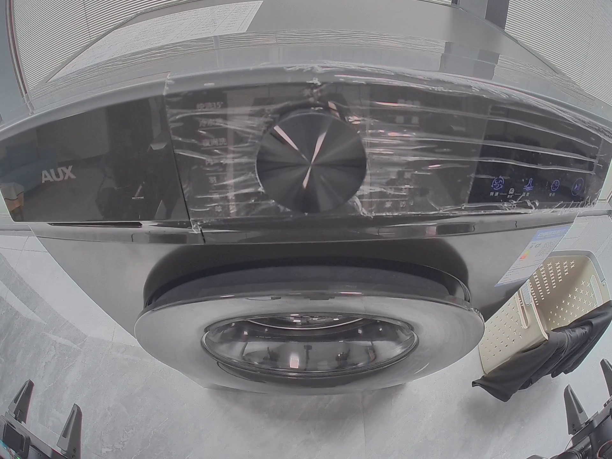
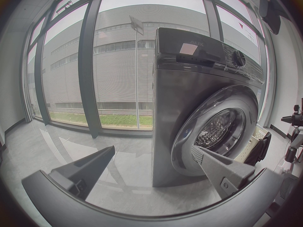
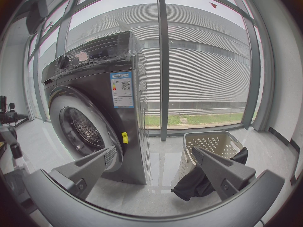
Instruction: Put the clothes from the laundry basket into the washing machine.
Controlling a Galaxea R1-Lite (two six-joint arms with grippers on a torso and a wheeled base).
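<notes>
— So, how far along is the laundry job?

— Barely begun, I'd judge. The washing machine (image 1: pixel 95 275) has its round door (image 1: pixel 309 345) shut. Through the glass I make out only the bare drum, no cloth.

— And the clothes?

— A black garment (image 1: pixel 542 361) hangs over the rim of the cream laundry basket (image 1: pixel 564 285), its lower end trailing onto the floor. It lies ahead of the right gripper (image 1: pixel 586 387) and a little to its outer side, well apart from it. Whether more clothes lie deeper in the basket, I cannot tell.

— What about the grippers?

— Both hold nothing. The right gripper has its fingers spread wide. Seen from its wrist, the basket sits beyond one finger and the machine's door beyond the other. The left gripper (image 1: pixel 50 409) is spread just as wide and is empty. The door is ahead of it and toward its inner side, also well apart.

— So what's left?

— Practically everything, as I read it. The door needs opening, the garment needs picking off the basket and carrying to the drum, and any others follow after. The door probably comes first, or the cloth has nowhere to go.
</notes>
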